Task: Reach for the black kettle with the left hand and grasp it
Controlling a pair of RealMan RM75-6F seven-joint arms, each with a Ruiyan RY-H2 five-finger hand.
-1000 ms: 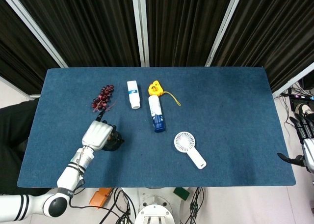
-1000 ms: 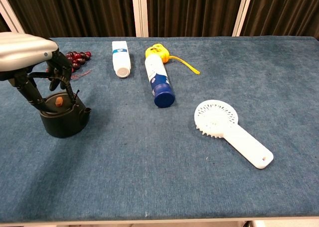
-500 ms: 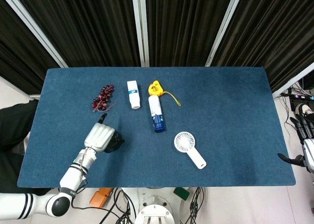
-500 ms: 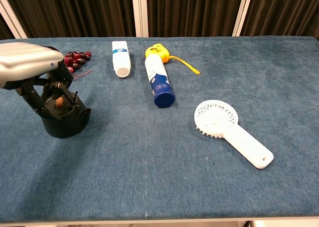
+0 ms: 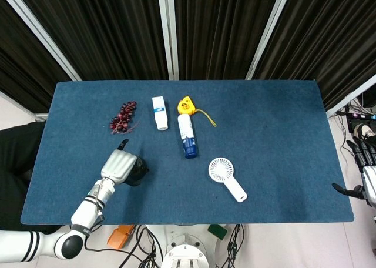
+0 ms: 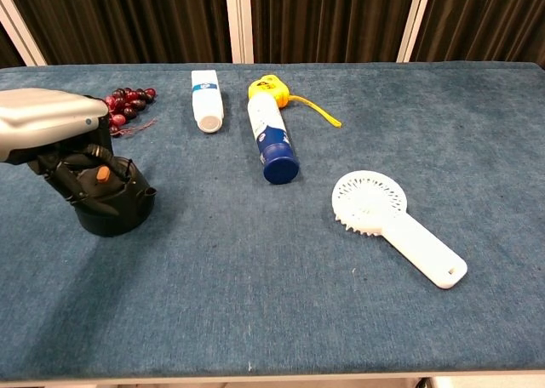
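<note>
The black kettle (image 6: 115,211) stands on the blue table at the front left; in the head view only its right side (image 5: 140,169) shows from under my hand. My left hand (image 5: 119,165) sits on top of it, and in the chest view the left hand (image 6: 47,124) has its dark fingers (image 6: 64,162) curled down around the kettle's top by the orange lid knob, gripping it. My right hand (image 5: 365,173) hangs off the table's right edge with its fingers apart and nothing in it.
A bunch of dark red grapes (image 6: 128,99) lies just behind the kettle. Further right lie a white bottle (image 6: 205,99), a blue-capped bottle (image 6: 272,137), a yellow tape measure (image 6: 267,88) and a white hand fan (image 6: 383,213).
My left hand has come down onto the kettle, and its fingers, spread above the lid a second ago, have closed around the top. The right hand has not moved.
</note>
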